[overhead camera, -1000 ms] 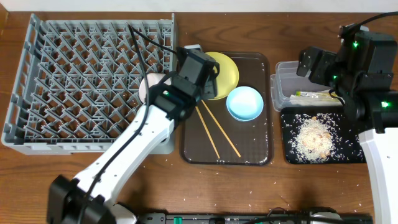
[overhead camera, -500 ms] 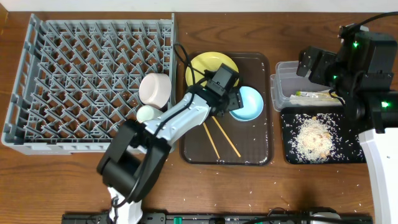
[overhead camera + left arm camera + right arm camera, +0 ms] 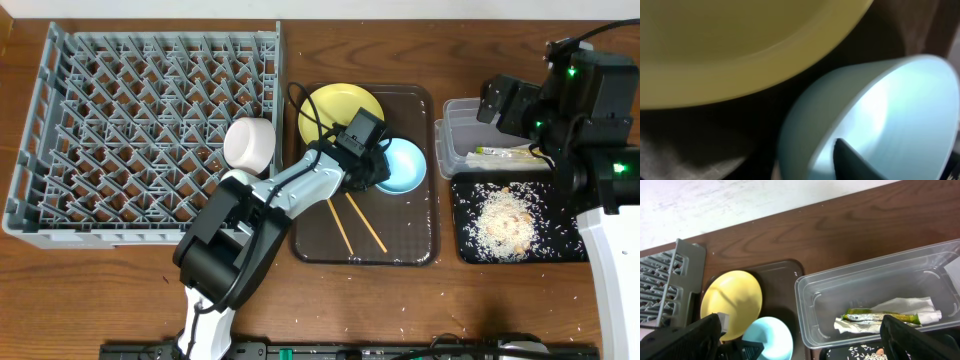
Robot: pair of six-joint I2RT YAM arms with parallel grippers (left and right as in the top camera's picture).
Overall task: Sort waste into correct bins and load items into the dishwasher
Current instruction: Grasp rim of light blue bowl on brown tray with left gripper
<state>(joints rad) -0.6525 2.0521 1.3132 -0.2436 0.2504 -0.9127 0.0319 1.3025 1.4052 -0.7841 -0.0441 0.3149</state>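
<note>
Your left gripper point(image 3: 377, 168) sits at the left rim of the light blue bowl point(image 3: 408, 165), which rests on the dark brown serving tray point(image 3: 365, 248). In the left wrist view one dark finger point(image 3: 850, 160) reaches inside the bowl, close to its wall. The other finger is just outside the wall, but you cannot tell whether the bowl is clamped.

The yellow plate point(image 3: 335, 105) lies just beside the bowl on the rack side. The wooden chopsticks point(image 3: 355, 222) lie at an angle to each other toward the tray's front. A white bowl point(image 3: 250, 142) stands at the right edge of the grey dish rack point(image 3: 120, 120).

Your right gripper point(image 3: 800, 330) hangs above the clear tub point(image 3: 840, 295), fingers point(image 3: 685, 340) spread wide and holding nothing. The tub holds the white paper wrapper point(image 3: 912, 311) and the green-and-yellow packet point(image 3: 880, 315). Rice scraps point(image 3: 505, 222) lie heaped in the black tray point(image 3: 562, 190).
</note>
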